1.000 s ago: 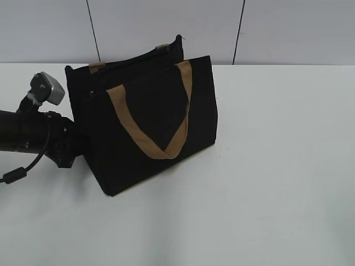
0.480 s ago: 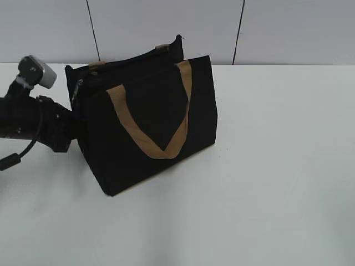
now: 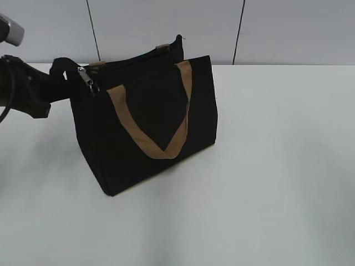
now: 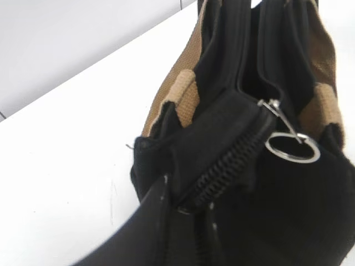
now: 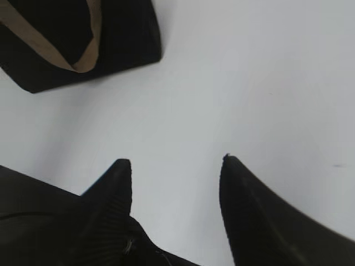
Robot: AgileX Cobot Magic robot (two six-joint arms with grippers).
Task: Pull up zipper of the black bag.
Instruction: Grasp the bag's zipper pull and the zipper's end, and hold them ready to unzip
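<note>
Exterior view: the boxy black fabric bag (image 3: 147, 130) with tan webbing handles (image 3: 150, 124) stands on the white table (image 3: 277, 166), left of centre. At its ten o'clock corner, the small silvery metal zipper pull (image 3: 89, 79) sits beside the left gripper (image 3: 65, 71), whose fingers close on the bag's corner fabric.

Left wrist view: the black fingers (image 4: 161, 216) clamp the bag's end at six o'clock; the zipper's ring hangs at three o'clock.

Right wrist view: the right gripper (image 5: 176, 166) hovers over bare table, fingers spread apart, bag at eleven o'clock, well apart.
</note>
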